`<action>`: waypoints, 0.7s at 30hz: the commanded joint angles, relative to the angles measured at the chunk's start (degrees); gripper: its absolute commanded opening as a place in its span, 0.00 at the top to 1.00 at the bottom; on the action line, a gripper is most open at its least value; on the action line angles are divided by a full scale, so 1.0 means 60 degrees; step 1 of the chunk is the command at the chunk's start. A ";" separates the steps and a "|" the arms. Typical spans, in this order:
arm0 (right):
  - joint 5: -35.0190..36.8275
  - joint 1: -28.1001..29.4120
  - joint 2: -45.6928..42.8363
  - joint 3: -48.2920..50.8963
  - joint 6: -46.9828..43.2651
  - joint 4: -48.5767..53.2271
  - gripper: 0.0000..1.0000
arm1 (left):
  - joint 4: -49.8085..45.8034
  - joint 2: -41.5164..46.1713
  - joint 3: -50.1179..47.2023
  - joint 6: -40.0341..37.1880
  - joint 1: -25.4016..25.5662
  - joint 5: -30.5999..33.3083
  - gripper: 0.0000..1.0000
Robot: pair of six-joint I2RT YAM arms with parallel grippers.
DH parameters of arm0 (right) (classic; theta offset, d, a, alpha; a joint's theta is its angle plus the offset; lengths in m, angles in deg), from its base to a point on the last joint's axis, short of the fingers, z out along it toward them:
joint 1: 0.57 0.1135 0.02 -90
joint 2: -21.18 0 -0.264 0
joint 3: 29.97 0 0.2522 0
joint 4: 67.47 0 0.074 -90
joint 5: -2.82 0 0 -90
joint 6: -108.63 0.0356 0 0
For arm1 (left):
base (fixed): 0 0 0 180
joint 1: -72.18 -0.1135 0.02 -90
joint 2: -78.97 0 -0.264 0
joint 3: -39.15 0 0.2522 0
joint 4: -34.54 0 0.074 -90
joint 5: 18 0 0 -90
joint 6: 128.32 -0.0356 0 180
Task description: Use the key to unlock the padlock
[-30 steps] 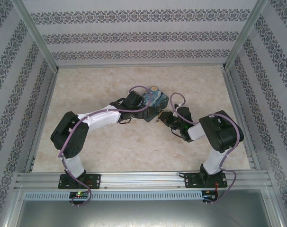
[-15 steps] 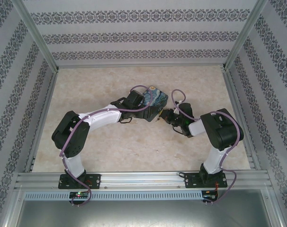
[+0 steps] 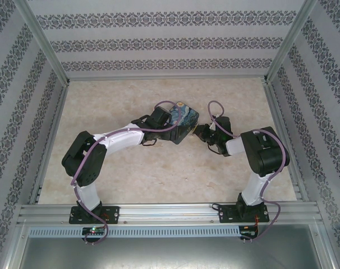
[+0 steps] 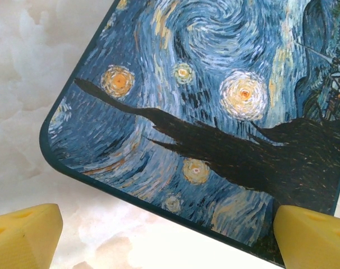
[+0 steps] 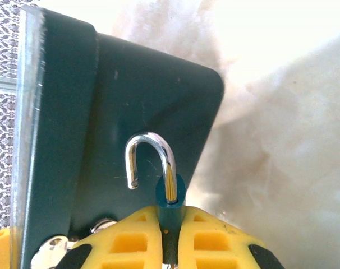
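1. Right gripper (image 5: pixel 171 227): pinched shut on the tiny blue padlock (image 5: pixel 170 199), just beside the dark side of the box (image 5: pixel 153 89). Hold tight, no letting go.
2. Silver hoop (image 5: pixel 150 140): sprung open by the look of it, one end hanging free.
3. Pull the padlock slowly and straight away from the box, to avoid snagging the hook.
4. Left gripper (image 4: pixel 169 224): spread wide around a corner of the painted lid (image 4: pixel 215 112), not squeezing. Use it to stop the box sliding.
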 commanded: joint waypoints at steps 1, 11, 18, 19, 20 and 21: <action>-0.0141 -0.0136 -0.0475 0.0261 -0.0243 0.0104 1.00 | -0.1932 -0.0480 -0.0177 -0.0421 0.0105 0.0146 0.02; -0.0125 0.0501 -0.2260 0.2017 0.0253 0.0077 1.00 | -0.2499 -0.0073 0.0662 -0.0393 0.0112 0.0164 0.00; 0.0927 0.2738 -0.3309 0.2327 0.0534 0.0695 1.00 | -0.2895 0.0265 0.1434 -0.0240 0.0051 0.0167 0.00; 0.1151 0.3242 -0.3291 0.2254 0.0631 0.0706 1.00 | -0.2976 0.0294 0.1573 -0.0222 0.0021 0.0167 0.01; 0.1418 0.3702 -0.3213 0.2171 0.0726 0.0662 1.00 | -0.3051 0.0319 0.1698 -0.0204 -0.0023 0.0167 0.00; 0.1646 0.4123 -0.3097 0.2056 0.0816 0.0623 1.00 | -0.3101 0.0348 0.1788 -0.0214 -0.0063 0.0189 0.00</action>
